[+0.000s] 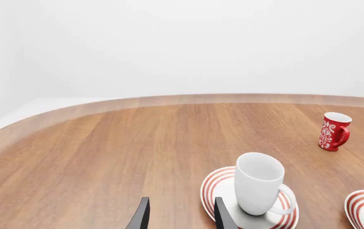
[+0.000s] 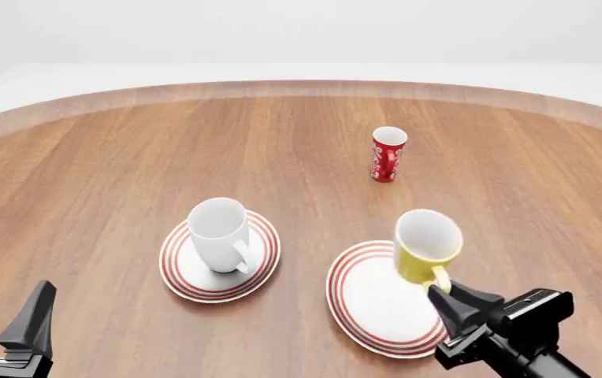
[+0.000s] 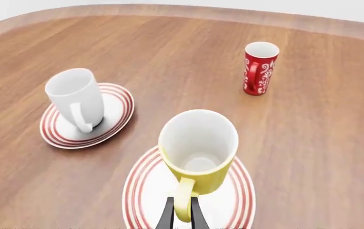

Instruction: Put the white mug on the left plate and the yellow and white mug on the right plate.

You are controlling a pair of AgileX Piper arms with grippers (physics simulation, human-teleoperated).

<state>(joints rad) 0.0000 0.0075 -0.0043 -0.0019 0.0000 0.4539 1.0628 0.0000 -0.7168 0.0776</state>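
- The white mug (image 2: pixel 220 233) stands upright on the left plate (image 2: pixel 180 277), the smaller of the two red-ringed plates, with its handle turned toward the arms' side of the table.
- The left gripper (image 2: pixel 5 323) hangs low at the near left corner of the front view, well apart from that plate; its dark fingers (image 1: pixel 141 215) are spread with a clear gap and nothing sits between them.
- The yellow and white mug (image 2: pixel 426 245) is over the far part of the right plate (image 2: pixel 369 311), the larger ringed plate, and leans a little with its open mouth tipped up toward the camera; whether its base rests on the plate I cannot tell.
- The right gripper (image 3: pixel 183 214) comes in from the near right, and its two fingers are pressed onto the mug's yellow handle (image 3: pixel 183 202), one on each side.
- The two plates lie side by side on the wooden table (image 2: pixel 102 173), close but not touching.
- A slim red mug (image 2: pixel 388 154) with a white pattern stands upright farther back on the table, well apart from both plates.
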